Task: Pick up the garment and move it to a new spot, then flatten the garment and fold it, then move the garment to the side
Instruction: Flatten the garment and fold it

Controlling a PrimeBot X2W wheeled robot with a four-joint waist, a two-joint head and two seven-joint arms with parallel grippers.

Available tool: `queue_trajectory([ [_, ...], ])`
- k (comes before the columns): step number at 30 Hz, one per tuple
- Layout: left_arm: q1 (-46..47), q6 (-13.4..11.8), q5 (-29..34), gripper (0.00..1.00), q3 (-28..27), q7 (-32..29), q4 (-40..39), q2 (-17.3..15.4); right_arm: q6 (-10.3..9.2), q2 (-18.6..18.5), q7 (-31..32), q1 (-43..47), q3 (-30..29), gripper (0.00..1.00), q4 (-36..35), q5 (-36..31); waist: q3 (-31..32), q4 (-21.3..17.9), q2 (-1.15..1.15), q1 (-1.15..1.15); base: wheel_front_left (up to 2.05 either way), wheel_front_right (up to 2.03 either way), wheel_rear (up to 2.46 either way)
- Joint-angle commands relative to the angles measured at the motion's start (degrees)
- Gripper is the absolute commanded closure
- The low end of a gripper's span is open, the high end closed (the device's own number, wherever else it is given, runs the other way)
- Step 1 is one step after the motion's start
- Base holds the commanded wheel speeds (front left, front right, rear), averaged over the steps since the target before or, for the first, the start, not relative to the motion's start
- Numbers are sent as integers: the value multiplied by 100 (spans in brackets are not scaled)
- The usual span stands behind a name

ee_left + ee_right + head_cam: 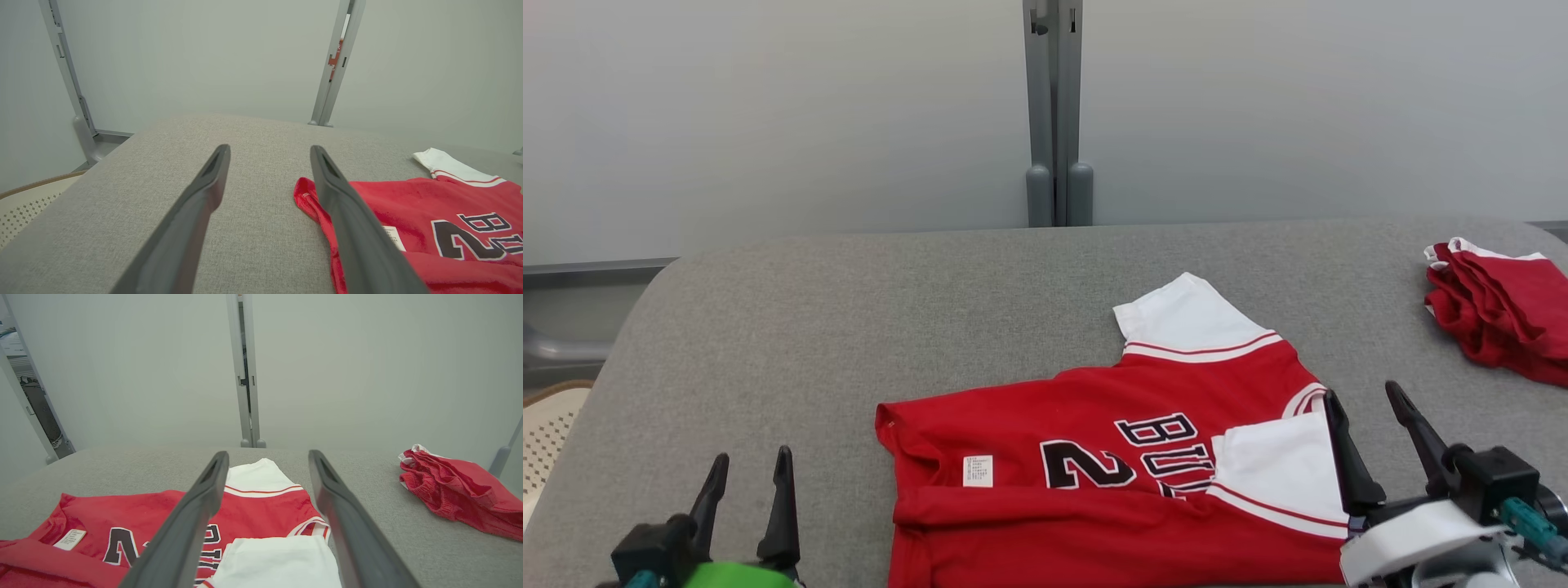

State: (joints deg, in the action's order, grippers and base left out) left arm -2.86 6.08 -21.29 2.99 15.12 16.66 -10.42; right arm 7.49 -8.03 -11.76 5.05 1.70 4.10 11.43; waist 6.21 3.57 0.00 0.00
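Note:
A red jersey-style garment [1086, 482] with white sleeves and black lettering lies on the grey table [849, 327], partly folded, its lower hem turned over and one white sleeve laid across the front. It shows too as the garment [429, 220] in the left wrist view and the garment [135, 518] in the right wrist view. My left gripper [750, 469] stands open over bare table left of the shirt, its right finger [351, 228] overlapping the shirt's corner in that view. My right gripper [1364, 404] is open at the shirt's right edge, above the folded sleeve [278, 559].
A second crumpled red cloth [1503, 314] lies at the table's far right, also seen as the red cloth [461, 490]. A grey post [1055, 114] stands behind the table against a pale wall. A perforated cream chair seat [543, 425] is off the table's left edge.

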Motion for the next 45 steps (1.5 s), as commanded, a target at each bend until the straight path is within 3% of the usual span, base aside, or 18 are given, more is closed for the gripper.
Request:
queue_trajectory([
  [1,240,39,18,0,29,-24,36,-57,1,-65,7,-203,37,0,54,-39,-73,-27,0,0,0,0,0],
  [11,1826,123,-20,0,630,-565,703,-171,1,-495,437,-2179,504,0,995,-224,-625,13,0,0,0,0,0],
  [22,3185,147,-305,0,1700,-1021,1926,-108,1,-722,407,-4328,1207,0,2773,-191,-1703,247,0,0,0,0,0],
  [38,3734,149,-1105,0,2623,-938,3108,-1,1,-647,-134,-5423,1789,0,4698,83,-2164,284,0,0,0,0,0],
  [39,3775,149,-1167,33,2681,-983,3175,10,1,-657,-149,-5459,1840,0,4786,87,-2179,278,0,0,0,0,0],
  [40,3826,149,-1214,85,2729,-967,3206,11,1,-663,-161,-5485,1874,0,4854,97,-2191,276,0,0,0,0,0],
  [41,3866,149,-1278,100,2778,-953,3218,30,1,-668,-172,-5512,1906,0,4911,117,-2206,276,0,0,0,0,0],
  [45,3986,149,-1451,100,2995,-811,3170,28,1,-732,-154,-5696,2052,0,5212,167,-2288,360,0,0,0,0,0],
])
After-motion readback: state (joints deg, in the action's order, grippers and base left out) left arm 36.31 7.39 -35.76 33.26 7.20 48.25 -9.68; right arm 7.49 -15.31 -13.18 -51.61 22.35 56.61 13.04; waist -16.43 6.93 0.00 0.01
